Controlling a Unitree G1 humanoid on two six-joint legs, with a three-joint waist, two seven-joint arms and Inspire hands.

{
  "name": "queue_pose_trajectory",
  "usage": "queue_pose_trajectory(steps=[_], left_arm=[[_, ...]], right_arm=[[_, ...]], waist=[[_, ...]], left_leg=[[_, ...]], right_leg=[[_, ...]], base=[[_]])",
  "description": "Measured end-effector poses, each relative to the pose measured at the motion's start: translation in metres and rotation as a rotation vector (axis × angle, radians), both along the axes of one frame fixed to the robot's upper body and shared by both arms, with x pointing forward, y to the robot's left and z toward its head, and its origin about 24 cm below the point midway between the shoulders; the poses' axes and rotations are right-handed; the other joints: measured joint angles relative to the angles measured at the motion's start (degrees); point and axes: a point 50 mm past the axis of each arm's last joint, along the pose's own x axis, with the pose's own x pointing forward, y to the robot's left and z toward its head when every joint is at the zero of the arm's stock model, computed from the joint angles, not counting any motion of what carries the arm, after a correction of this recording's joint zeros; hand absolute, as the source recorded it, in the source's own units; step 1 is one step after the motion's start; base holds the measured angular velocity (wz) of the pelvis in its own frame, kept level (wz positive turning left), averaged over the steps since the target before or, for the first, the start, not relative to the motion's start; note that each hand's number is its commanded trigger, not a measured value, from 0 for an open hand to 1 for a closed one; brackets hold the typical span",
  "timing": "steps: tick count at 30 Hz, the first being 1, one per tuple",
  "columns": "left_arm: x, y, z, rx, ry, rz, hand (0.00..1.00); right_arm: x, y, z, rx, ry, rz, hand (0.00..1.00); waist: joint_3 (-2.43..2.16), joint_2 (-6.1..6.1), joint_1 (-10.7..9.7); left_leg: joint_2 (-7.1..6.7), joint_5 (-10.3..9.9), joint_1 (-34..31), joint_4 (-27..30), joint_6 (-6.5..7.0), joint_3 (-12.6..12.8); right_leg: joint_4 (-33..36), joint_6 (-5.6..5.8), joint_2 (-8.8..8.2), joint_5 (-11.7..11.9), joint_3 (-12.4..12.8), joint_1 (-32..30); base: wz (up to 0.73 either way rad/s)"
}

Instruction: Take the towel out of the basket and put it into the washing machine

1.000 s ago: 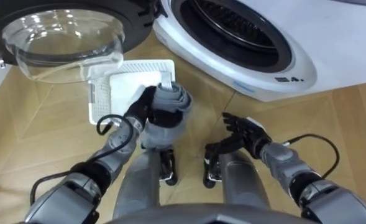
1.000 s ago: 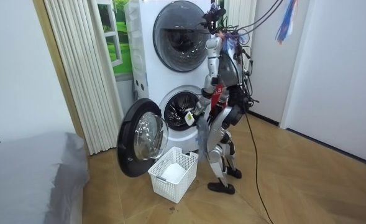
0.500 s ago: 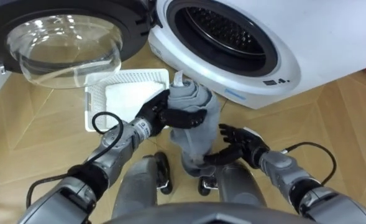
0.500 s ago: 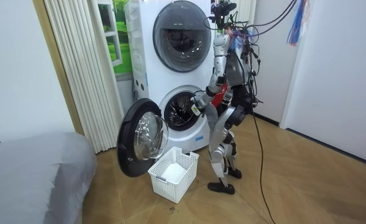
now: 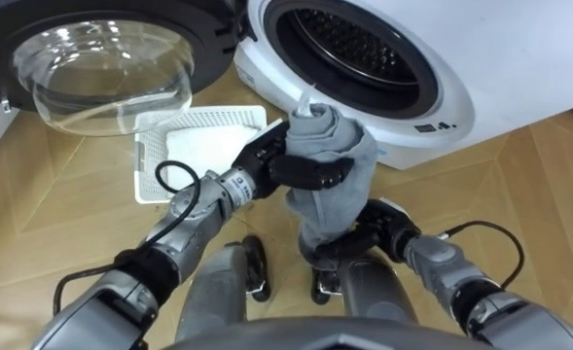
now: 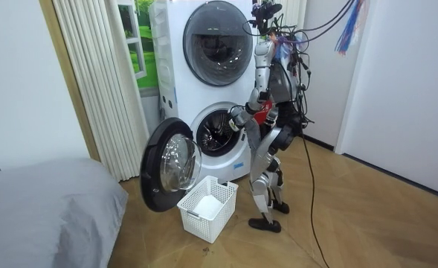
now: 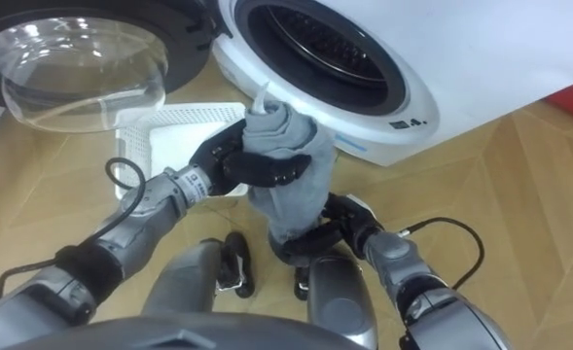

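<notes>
My left hand [image 5: 284, 163] is shut on a bunched grey towel [image 5: 333, 165] and holds it up just in front of the lower rim of the washing machine's open drum [image 5: 349, 49]. The towel hangs down from the hand, well above the floor. My right hand [image 5: 381, 229] is below it, with relaxed fingers reaching under the towel's hanging end. In the room view I stand bent forward at the lower washing machine [image 6: 217, 138], with the towel [image 6: 250, 132] near its opening.
The round glass door [image 5: 101, 58] stands swung open to the left. A white plastic basket [image 5: 152, 156] with nothing in it sits on the wooden floor under the door. A second machine [image 6: 217, 45] is stacked above. A grey bed [image 6: 40, 216] lies at the room view's left.
My left hand has lifted the towel up from beside the basket and carried it right, towards the drum opening. My right hand is now under the towel's hanging end.
</notes>
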Motion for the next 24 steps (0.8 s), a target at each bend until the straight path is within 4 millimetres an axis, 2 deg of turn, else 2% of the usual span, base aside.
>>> queue_pose_trajectory(steps=[2, 3, 4, 5, 24], left_arm=[[0.0008, -0.0014, 0.0019, -0.009, -0.007, -0.002, 1.0], [0.0014, -0.0022, 0.0029, -0.016, -0.01, 0.001, 1.0], [0.0018, -0.0027, 0.0034, -0.019, -0.011, 0.002, 1.0], [0.0019, -0.0028, 0.0036, -0.02, -0.012, 0.002, 1.0], [0.0008, -0.0019, 0.0037, -0.114, 0.03, 0.028, 1.0]], right_arm=[[-0.0002, 0.0011, -0.0002, 0.003, 0.001, 0.001, 0.0], [-0.0002, 0.0019, -0.0002, 0.005, 0.001, 0.001, 0.17], [-0.0003, 0.003, -0.0004, 0.009, 0.001, 0.0, 0.51], [-0.0004, 0.0036, -0.0005, 0.011, 0.001, 0.0, 1.0], [0.0007, 0.0074, -0.0003, 0.018, 0.0, -0.001, 1.0]], waist=[[0.0, -0.01, -0.1], [0.01, -0.02, -0.1], [0.02, -0.03, -0.2], [0.03, -0.04, -0.2], [0.06, -0.03, 0.1]], left_leg=[[0.01, 0.0, 0.0, 0.0, 0.0, 0.0], [0.02, 0.0, 0.0, 0.1, 0.0, 0.0], [0.03, 0.0, 0.0, 0.1, 0.0, 0.0], [0.04, 0.0, 0.0, 0.1, 0.0, 0.0], [0.02, 0.0, -1.6, 0.0, 0.0, 0.0]], right_leg=[[0.1, 0.0, 0.0, 0.0, 0.0, 0.0], [0.1, 0.0, 0.0, 0.0, 0.0, 0.0], [0.1, 0.0, 0.0, 0.0, 0.0, 0.0], [0.1, 0.0, 0.0, 0.0, 0.0, 0.0], [0.0, 0.0, 0.03, 0.0, 0.0, -1.7]], base=[[0.0], [0.0], [0.0], [0.0], [0.0]])
